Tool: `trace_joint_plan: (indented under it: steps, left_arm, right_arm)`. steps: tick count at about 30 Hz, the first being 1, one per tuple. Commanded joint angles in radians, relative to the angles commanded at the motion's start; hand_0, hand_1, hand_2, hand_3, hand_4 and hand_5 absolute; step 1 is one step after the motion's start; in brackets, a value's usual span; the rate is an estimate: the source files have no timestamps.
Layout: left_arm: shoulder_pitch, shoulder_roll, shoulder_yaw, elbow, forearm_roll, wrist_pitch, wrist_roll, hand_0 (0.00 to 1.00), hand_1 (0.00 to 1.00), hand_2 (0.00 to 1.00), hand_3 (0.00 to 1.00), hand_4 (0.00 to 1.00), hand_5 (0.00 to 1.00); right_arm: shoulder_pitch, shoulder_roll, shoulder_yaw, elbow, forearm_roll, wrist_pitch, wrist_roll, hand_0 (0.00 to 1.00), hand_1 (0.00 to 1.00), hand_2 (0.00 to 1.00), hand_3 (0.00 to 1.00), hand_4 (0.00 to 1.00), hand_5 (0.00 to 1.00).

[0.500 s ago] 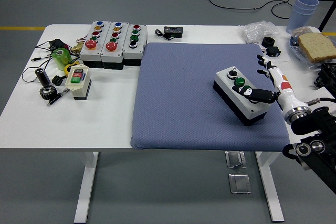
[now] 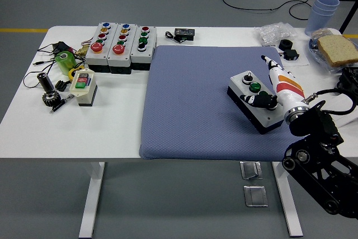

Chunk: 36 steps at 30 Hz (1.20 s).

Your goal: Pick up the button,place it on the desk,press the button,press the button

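Observation:
A grey button box (image 2: 244, 89) with a black base lies at an angle on the right part of the blue mat (image 2: 196, 104). A black button (image 2: 248, 80) and a green button (image 2: 255, 87) show on its top. My right hand (image 2: 267, 85) reaches over the box from the right, fingers (image 2: 272, 66) stretched out straight past its far edge. The black thumb (image 2: 256, 100) lies on the box top just below the green button and covers what is under it. The hand grasps nothing. The left arm is out of view.
Three larger button boxes (image 2: 120, 46) stand at the back left. A small beige switch box (image 2: 84, 87), a green object (image 2: 65, 60), a gear (image 2: 50, 98) and cables lie at the left. Stacked cups (image 2: 324, 8), bread (image 2: 337, 48) and black parts (image 2: 288, 48) sit at the back right.
My right hand has stayed over the box and has turned, fingers now pointing up-left. The thumb has shifted left along the box top. The box has not moved.

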Motion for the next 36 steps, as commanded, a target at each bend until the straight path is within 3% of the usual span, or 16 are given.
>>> trace_joint_plan:
  steps: [11, 19, 20, 25, 26, 36]
  left_arm:
    - [0.003, 0.001, -0.001, 0.0, 0.001, -0.001, 0.0, 0.652, 0.64, 0.658, 0.56, 0.33, 0.855]
    - [0.0, 0.001, 0.0, 0.0, -0.004, -0.001, 0.0, 0.652, 0.64, 0.658, 0.56, 0.327, 0.848]
    - [-0.001, 0.001, 0.0, 0.0, -0.005, -0.001, -0.001, 0.653, 0.639, 0.658, 0.559, 0.33, 0.853]
    - [-0.005, 0.002, -0.002, 0.0, -0.004, -0.002, -0.001, 0.653, 0.639, 0.658, 0.559, 0.33, 0.853]
    - [-0.006, 0.002, -0.003, 0.0, -0.005, -0.002, -0.001, 0.653, 0.639, 0.657, 0.559, 0.329, 0.853]
    - [-0.007, 0.002, -0.004, 0.0, -0.009, -0.002, -0.002, 0.653, 0.637, 0.658, 0.56, 0.327, 0.847]
  right_arm:
    - [0.059, 0.08, -0.014, -0.137, -0.092, 0.052, -0.099, 0.993, 0.92, 0.998, 0.982, 0.998, 0.239]
    - [0.107, 0.103, -0.022, -0.171, -0.112, 0.167, -0.099, 0.97, 0.908, 0.998, 0.965, 0.998, 0.24]
    - [0.119, 0.106, -0.026, -0.181, -0.116, 0.193, -0.099, 0.848, 0.823, 0.955, 0.927, 0.998, 0.252]
    - [0.158, 0.11, -0.042, -0.223, -0.141, 0.284, -0.099, 0.848, 0.823, 0.955, 0.927, 0.998, 0.252]
    - [0.166, 0.113, -0.039, -0.24, -0.145, 0.3, -0.099, 0.767, 0.754, 0.911, 0.907, 0.988, 0.25]
    - [0.162, 0.119, 0.011, -0.26, -0.141, 0.305, -0.099, 0.767, 0.765, 0.914, 0.917, 0.988, 0.255]
